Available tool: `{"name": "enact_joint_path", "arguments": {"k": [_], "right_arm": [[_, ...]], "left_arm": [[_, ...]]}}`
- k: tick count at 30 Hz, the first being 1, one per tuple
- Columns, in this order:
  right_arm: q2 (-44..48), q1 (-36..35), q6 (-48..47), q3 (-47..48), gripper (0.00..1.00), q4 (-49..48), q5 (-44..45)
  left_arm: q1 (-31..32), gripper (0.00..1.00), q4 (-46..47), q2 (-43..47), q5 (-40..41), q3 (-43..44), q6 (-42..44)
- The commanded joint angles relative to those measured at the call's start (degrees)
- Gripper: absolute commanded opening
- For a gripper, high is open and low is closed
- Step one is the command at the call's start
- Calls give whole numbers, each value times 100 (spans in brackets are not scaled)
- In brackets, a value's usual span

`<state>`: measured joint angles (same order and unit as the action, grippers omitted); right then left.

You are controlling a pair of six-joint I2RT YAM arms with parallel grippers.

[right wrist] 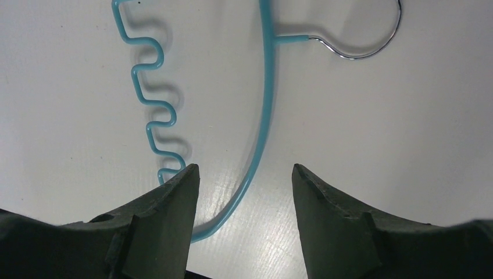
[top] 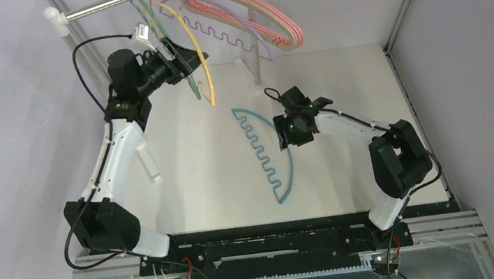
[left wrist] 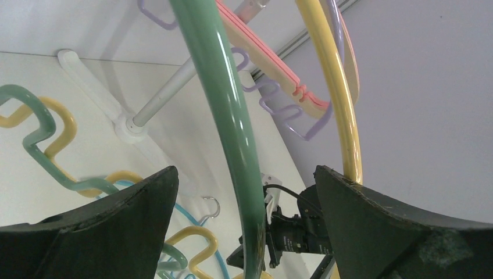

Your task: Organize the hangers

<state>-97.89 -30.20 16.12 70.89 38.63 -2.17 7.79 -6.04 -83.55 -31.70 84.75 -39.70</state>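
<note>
The last loose hanger is being picked up. The right hand [right wrist: 244, 167] is low over the tabletop [top: 186, 181] with its fingers apart, straddling the curved bar of the teal hanger [right wrist: 265, 87]. That hanger lies flat. Its wavy bar is off to this hand's left side and its metal hook [right wrist: 360, 49] is ahead and to the right. Neither finger seems to touch the bar yet, so nothing is held. The left hand [top: 182, 55] is raised beside the rail [top: 123, 0], also spread wide. The green hanger [left wrist: 229, 116] runs through the gap between its fingers without being pinched, and it looks to hang from the rail on its own. The yellow hanger [left wrist: 340, 110] hangs just past this hand's right finger. The pink hangers [top: 265, 18] and a lavender one [top: 218, 34] are farther along the rail. The next move probably calls for the right hand to settle a little lower and close squarely on the thin teal bar. The bar lies flush on the tabletop, so the fingertips must get under or around it without sliding it away. The left hand would need to back off so the green hanger isn't dragged.
</note>
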Motion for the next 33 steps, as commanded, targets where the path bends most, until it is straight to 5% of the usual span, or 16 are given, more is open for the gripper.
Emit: {"name": "enact_joint_path", "arguments": {"k": [1,10,33], "right_arm": [[386,97,-91,-140,67,-154,56],[350,151,-91,-220,67,-224,16],[295,305,-144,-227,67,-52,9]], "left_arm": [[-30,100,764,29,-163,428,-183],[-29,99,1133,106,-535,314,-104],[-83,100,1206,-604,50,760,-566]]}}
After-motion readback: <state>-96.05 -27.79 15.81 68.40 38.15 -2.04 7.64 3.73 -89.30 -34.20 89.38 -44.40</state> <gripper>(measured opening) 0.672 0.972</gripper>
